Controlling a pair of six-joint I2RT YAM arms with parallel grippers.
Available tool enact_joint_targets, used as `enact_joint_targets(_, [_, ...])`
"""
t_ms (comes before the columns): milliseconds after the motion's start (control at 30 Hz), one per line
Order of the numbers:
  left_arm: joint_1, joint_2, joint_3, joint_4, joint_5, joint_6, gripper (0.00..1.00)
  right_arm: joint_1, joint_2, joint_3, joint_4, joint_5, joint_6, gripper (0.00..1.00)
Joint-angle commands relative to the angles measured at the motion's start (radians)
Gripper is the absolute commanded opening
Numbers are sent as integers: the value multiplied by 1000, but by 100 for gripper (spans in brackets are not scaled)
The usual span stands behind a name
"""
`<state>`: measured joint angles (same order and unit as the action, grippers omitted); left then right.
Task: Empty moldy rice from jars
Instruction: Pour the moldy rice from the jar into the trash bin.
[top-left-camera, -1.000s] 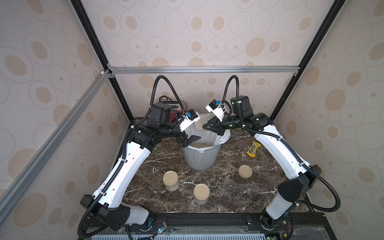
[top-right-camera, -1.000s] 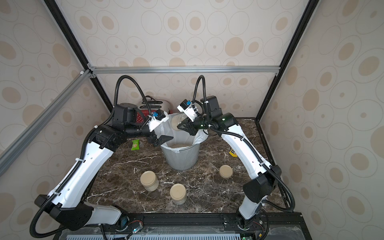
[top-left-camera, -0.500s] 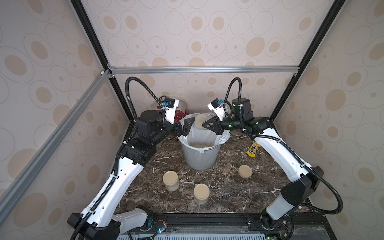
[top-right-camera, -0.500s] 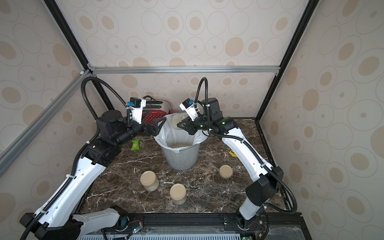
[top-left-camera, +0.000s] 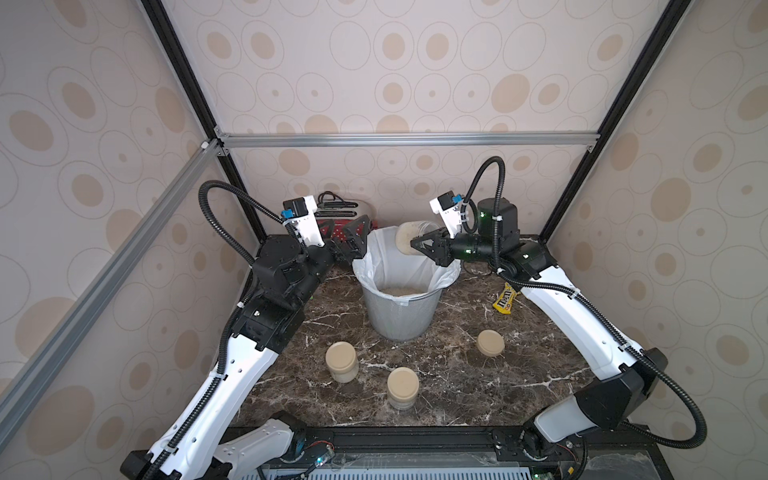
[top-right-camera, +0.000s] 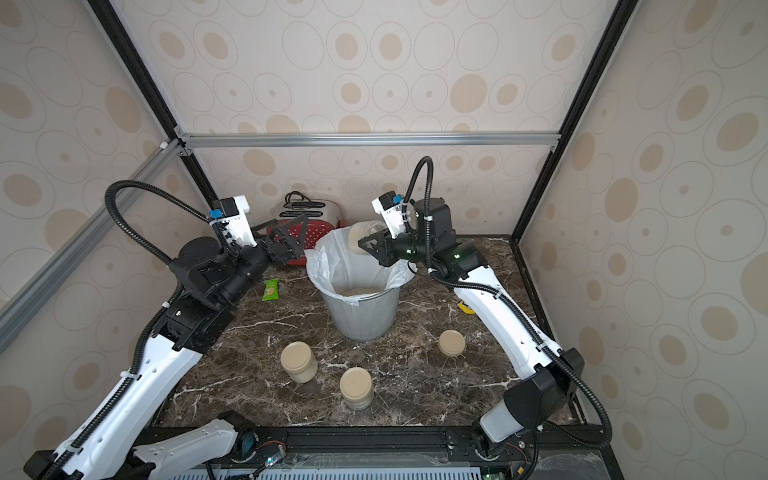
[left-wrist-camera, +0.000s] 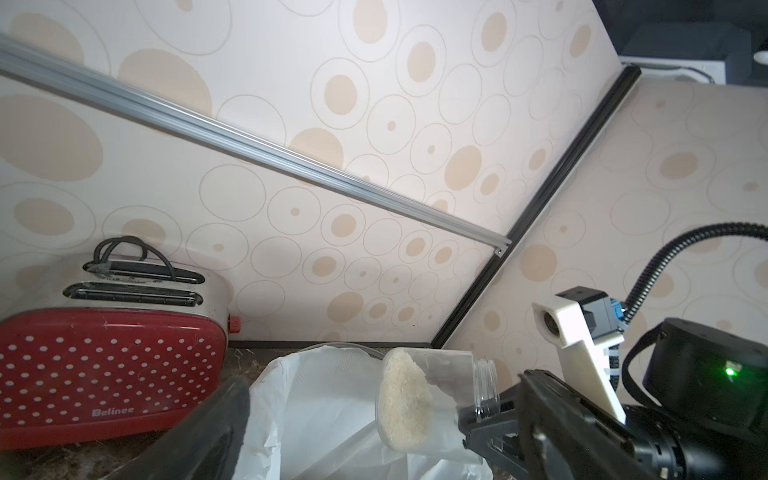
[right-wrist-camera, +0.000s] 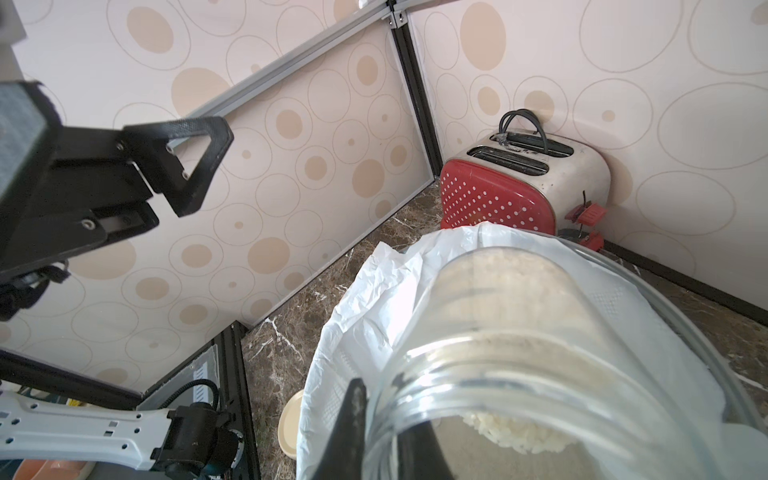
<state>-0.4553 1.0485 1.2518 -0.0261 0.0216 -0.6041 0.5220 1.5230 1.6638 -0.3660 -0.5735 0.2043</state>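
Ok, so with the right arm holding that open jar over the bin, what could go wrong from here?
1. The right gripper pinches the tilted jar at its glass mouth; it could slip and drop into the bin.
2. Rice sits at the jar's base, with the mouth near the liner's edge, so poured grains may land on the table.
3. The left gripper, open beside the liner, might snag it.
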Motion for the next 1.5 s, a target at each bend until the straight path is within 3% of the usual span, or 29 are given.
enact_joint_targets(0, [3, -21, -19, 126, -87, -146, 99, 7, -51, 0, 139, 8, 42, 0])
enact_joint_targets(133, [3, -28, -35, 167, -95, -252, 99, 18, -52, -7, 176, 9, 69, 0])
enact_joint_targets(233, [3, -4, 19, -18, -140, -426, 99, 22, -49, -10, 227, 2, 106, 0])
enact_joint_targets(400, [3, 31, 1, 4, -99, -691, 99, 47, -45, -10, 300, 13, 142, 0])
enact_joint_targets(600, [-6, 83, 34, 9, -51, -834, 99, 79, -44, -25, 362, 37, 172, 0])
enact_joint_targets(833, [-80, 151, 1, 72, -50, -1002, 99, 121, -34, -50, 433, 54, 204, 0])
enact_joint_targets(1467, [-140, 270, 15, 206, 41, -1140, 99, 164, -39, -118, 540, 14, 267, 0])
